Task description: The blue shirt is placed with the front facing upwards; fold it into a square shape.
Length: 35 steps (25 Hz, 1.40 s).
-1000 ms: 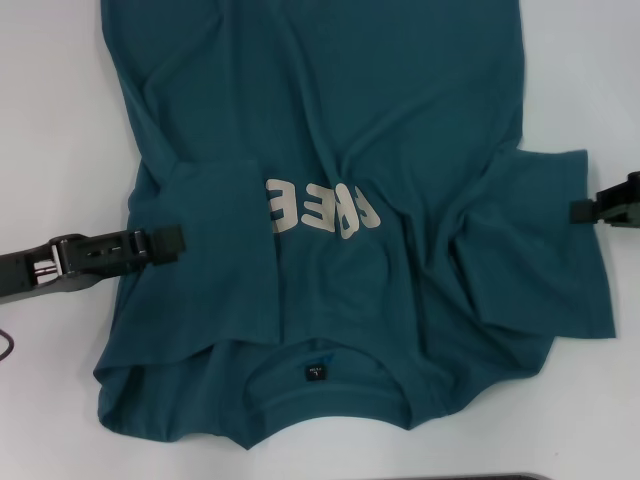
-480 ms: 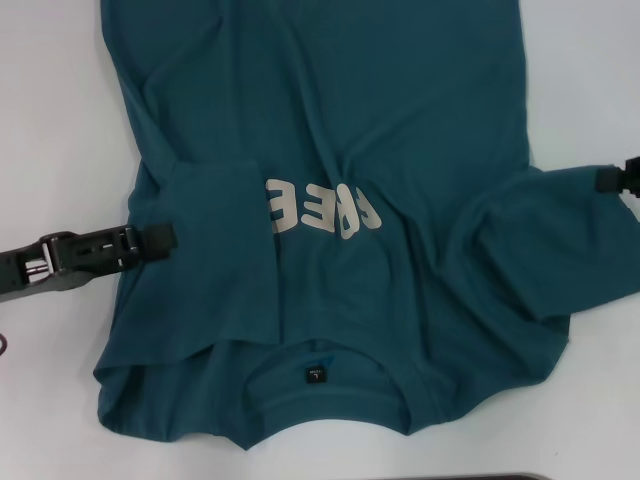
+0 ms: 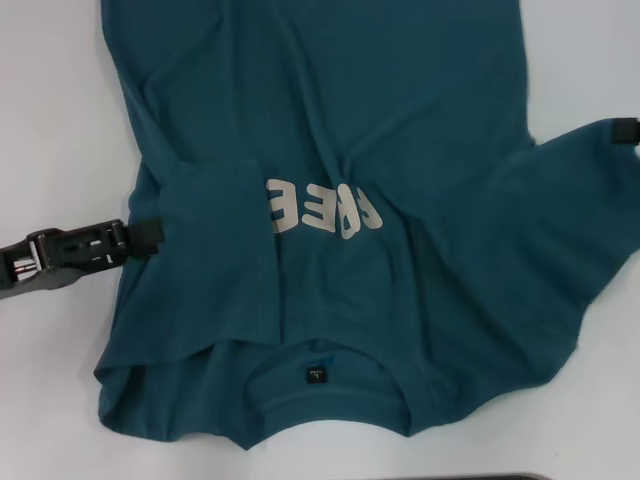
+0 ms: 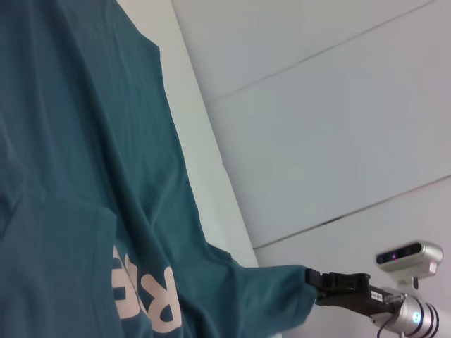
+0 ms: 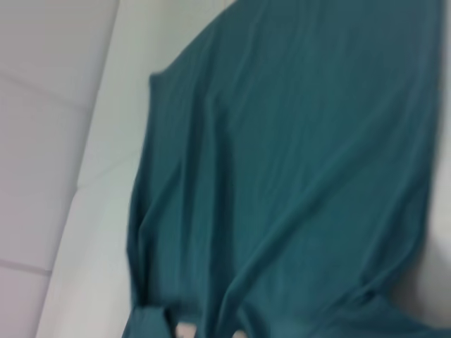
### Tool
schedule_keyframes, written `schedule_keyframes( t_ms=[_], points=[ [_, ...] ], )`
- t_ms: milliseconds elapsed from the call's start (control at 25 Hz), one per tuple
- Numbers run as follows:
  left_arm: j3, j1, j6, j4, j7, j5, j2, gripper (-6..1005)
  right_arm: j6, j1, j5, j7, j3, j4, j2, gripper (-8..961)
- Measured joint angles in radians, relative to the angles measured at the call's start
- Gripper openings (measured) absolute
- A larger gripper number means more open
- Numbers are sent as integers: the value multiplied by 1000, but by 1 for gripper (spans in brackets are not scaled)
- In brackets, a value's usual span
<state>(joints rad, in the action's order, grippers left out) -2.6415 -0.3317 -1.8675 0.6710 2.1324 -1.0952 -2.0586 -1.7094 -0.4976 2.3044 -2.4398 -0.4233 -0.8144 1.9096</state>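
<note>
Right hand (image 3: 622, 131) grips the blue shirt (image 3: 400, 150) sleeve, spread rightward.

The blue shirt (image 3: 400, 200) is dark teal with pale, perhaps pinkish-white, lettering (image 3: 325, 212) on a white table (image 3: 50, 120).

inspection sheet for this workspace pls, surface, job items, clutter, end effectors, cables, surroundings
surface: pale table, bare around the garment.
job's things: blue shirt lies front up, lettering and collar label showing; the sleeve on the robot's left is folded in over the chest, the other sleeve is stretched outward.
clutter: nothing seen.
end effectors: left end effector at the shirt's left edge; right end effector shut on the stretched sleeve tip, near the head view's right edge.
cables: a thin dark cable at the right arm's wrist.
surroundings: pale panelled surface beyond the table; a dark strip at the near edge, too little to identify.
</note>
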Motion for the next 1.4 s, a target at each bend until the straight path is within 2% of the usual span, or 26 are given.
schedule_keyframes(
  t_ms=[160, 520, 680, 920, 1080, 1280, 1400],
  points=[
    [-11, 1, -3, 1, 0, 0, 0, 591, 4, 12, 0, -7, 28, -12, -4, 22],
    [-15, 3, -4, 0, 0, 0, 0, 591, -53, -8, 0, -5, 9, -9, 0, 27],
    [-20, 5, -2, 0, 0, 0, 0, 591, -83, -30, 3, -3, -31, -4, 13, 29],
    [-33, 3, 1, 1, 0, 0, 1, 591, -81, -76, 5, -8, -164, 3, 46, 32],
    [-53, 4, 1, -3, 0, 0, 7, 591, -79, -120, 7, -9, -208, 30, 49, 34],
    [-72, 7, 3, -5, 0, 0, 8, 591, -63, -171, 4, -19, -201, 73, 48, 36],
    [-94, 9, 6, -5, 0, 0, 8, 591, -20, -182, -1, -30, -199, 94, 56, 38]
  ],
)
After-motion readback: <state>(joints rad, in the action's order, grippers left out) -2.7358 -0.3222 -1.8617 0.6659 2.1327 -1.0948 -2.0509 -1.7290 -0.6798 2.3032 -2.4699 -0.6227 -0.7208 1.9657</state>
